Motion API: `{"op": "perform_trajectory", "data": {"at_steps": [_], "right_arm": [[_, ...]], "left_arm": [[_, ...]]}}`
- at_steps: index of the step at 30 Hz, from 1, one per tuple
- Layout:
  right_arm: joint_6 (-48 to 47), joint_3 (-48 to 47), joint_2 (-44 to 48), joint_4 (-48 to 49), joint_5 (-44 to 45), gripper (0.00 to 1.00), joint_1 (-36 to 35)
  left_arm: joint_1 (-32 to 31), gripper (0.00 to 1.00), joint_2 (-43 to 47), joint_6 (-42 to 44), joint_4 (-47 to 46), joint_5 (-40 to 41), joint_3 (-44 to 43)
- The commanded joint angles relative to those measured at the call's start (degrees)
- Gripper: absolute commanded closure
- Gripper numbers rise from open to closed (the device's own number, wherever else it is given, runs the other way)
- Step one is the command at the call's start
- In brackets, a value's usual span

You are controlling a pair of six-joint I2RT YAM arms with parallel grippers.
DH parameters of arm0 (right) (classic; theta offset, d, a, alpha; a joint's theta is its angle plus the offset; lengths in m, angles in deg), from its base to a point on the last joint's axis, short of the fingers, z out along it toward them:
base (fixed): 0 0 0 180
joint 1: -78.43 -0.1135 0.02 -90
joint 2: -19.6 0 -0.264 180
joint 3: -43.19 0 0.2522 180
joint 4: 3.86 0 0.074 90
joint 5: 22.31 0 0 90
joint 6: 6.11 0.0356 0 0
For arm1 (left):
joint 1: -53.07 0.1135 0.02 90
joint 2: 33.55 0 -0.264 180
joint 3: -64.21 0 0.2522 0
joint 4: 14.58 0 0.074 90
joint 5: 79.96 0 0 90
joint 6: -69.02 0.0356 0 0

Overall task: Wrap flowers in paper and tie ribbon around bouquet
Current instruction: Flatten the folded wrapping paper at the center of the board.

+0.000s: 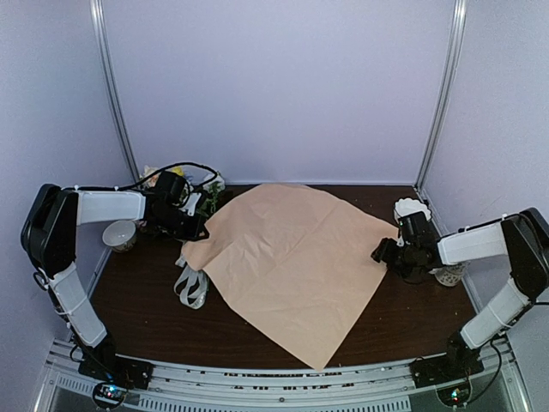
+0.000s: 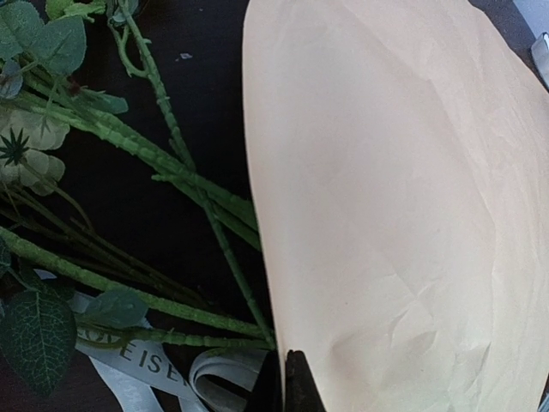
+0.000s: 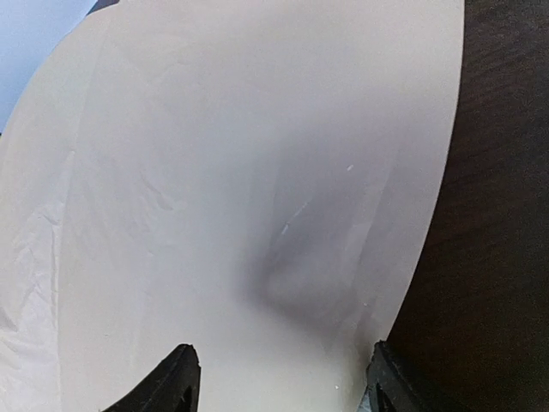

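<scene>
Left gripper (image 1: 197,230), closed, is set at the left corner of the creased tan paper (image 1: 292,257) spread flat on the dark table (image 1: 146,309), thin green-stemmed flowers (image 2: 171,163) and looped cream ribbon (image 2: 154,367) lying beside it, while the right gripper (image 3: 283,386) is spread wide over the right corner, nothing gripped.

I find the left arm (image 1: 111,206) rising from its base at 7 o'clock. Its elbow is folded out at 9 and its forearm runs level toward centre. The left gripper (image 1: 196,228) sits low at 10 o'clock, jaws closed tight. Its wrist view shows two dark fingertips together at the bottom edge. The right arm (image 1: 476,245) rises from 5 o'clock, elbow out at 3, forearm pointing inward. The right gripper (image 1: 383,251) sits low at 3 o'clock, jaws spread wide, with both fingertips (image 3: 176,382) well apart in its wrist view.
</scene>
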Motion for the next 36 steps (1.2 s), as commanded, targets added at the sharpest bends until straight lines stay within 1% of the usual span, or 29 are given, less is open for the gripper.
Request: {"op": "perform_trajectory", "data": {"at_steps": [1, 4, 10, 12, 14, 17, 21, 23, 27, 29, 33, 36], "right_arm": [[3.5, -0.9, -4.6, 4.9, -6.8, 0.32, 0.3], [4.6, -2.1, -6.4, 7.0, -9.6, 0.33, 0.2], [6.5, -3.4, -6.4, 9.8, -10.8, 0.36, 0.0], [6.8, -4.2, -6.7, 10.3, -11.6, 0.39, -0.3], [6.7, -5.0, -7.0, 10.7, -11.7, 0.46, -0.6], [6.6, -6.1, -7.6, 10.7, -11.5, 0.66, -0.6], [4.4, -8.0, -8.4, 7.8, -11.0, 0.91, -0.4], [2.8, -8.7, -7.6, 6.6, -10.6, 1.00, -0.2], [-2.3, -11.3, -2.6, -2.9, -6.5, 1.00, -0.2], [-4.3, -10.9, 1.4, -6.7, -4.0, 1.00, -0.2], [-6.3, -6.5, 10.9, -12.7, 0.4, 1.00, -0.2], [-7.1, -3.8, 18.2, -16.6, 5.4, 1.00, 0.0]], "left_arm": [[0.0, 1.00, 1.7, 1.3, -0.3, 0.1, 0.1], [0.0, 1.00, 1.6, 1.4, -0.2, 0.3, -0.2], [-0.2, 1.00, 1.0, 1.8, 0.2, 0.6, -0.8], [-0.3, 1.00, 1.0, 1.8, 0.2, 0.6, -0.8], [-0.3, 1.00, 0.9, 1.9, 0.2, 0.6, -0.8], [-0.4, 1.00, 0.9, 2.0, 0.3, 0.5, -0.8], [-0.4, 1.00, 1.1, 2.4, 0.6, 0.4, -0.7], [-0.4, 1.00, 1.4, 2.5, 0.6, 0.3, -0.6], [-0.4, 1.00, 2.4, 3.6, 0.4, -0.9, -0.7], [-0.4, 1.00, 2.8, 4.0, -0.1, -2.1, -0.6], [-1.1, 1.00, 2.4, 4.5, -0.7, -4.0, -1.3], [-2.6, 1.00, 1.4, 4.6, -1.3, -6.2, -1.5]]}}
